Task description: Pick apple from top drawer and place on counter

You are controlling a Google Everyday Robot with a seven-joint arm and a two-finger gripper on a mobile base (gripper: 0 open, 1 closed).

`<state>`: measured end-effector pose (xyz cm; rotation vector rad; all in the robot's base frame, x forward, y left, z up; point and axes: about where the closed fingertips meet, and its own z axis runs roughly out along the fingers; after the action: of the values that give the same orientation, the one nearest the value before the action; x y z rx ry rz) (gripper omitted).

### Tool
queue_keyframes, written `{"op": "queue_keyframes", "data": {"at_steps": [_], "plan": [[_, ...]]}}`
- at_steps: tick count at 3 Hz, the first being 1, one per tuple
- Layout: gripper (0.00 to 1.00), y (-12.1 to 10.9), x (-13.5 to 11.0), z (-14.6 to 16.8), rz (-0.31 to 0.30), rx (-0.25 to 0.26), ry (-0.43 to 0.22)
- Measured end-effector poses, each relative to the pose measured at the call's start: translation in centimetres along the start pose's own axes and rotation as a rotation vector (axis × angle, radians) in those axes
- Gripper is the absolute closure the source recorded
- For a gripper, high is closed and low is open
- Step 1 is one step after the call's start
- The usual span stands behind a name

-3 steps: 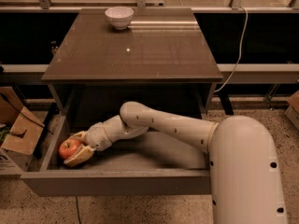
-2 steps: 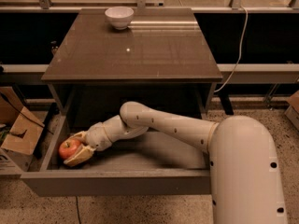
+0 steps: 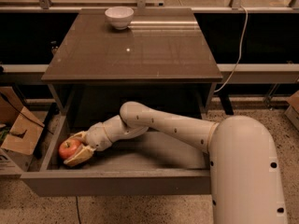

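Note:
The top drawer [image 3: 154, 160] is pulled open below the counter [image 3: 135, 45]. The red apple [image 3: 68, 148] lies at the drawer's left end, near its left wall. My white arm reaches down into the drawer from the right. My gripper [image 3: 74, 148] is at the apple, one finger above it and one below, partly open around it. The apple rests low, at about the drawer's bottom.
A white bowl [image 3: 119, 17] stands at the counter's back edge, left of centre. A cardboard box [image 3: 18, 132] sits on the floor left of the drawer. A white cable [image 3: 240, 45] hangs behind the counter's right side.

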<state>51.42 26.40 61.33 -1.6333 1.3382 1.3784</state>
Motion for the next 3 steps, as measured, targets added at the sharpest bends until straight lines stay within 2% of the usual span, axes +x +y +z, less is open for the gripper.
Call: {"op": "queue_keyframes", "data": {"at_steps": [2,3], "plan": [[0.1,0.0,0.0,0.0,0.0,0.0,0.0],[0.09,1.3,-1.9,-1.9,-0.031,0.047,0.028]]}}
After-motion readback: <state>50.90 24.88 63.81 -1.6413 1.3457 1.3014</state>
